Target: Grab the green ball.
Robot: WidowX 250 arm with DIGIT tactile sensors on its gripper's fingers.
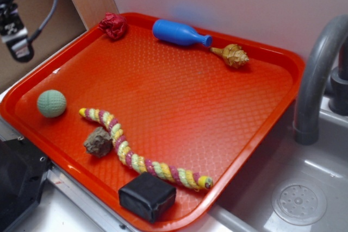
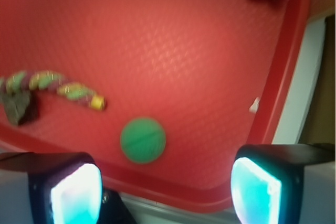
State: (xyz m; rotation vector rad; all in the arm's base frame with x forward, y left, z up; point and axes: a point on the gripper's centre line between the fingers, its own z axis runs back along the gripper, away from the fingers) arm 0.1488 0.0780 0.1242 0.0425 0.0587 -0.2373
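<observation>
Ribbed matt green ball (image 1: 51,103), glossy textured plastic tray (image 1: 179,107)

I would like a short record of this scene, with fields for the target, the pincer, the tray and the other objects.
target: small pale green ribbed ball, lying free near the tray's left edge
pincer: open pincer, above the ball, holding nothing
tray: orange textured plastic tray, beside a grey sink
near the target: striped yellow-pink-green rope toy; grey-brown lumpy rock touching the rope
far side: crumpled red wad; blue plastic bottle; tan cone-shaped shell
front edge: black rectangular block
</observation>
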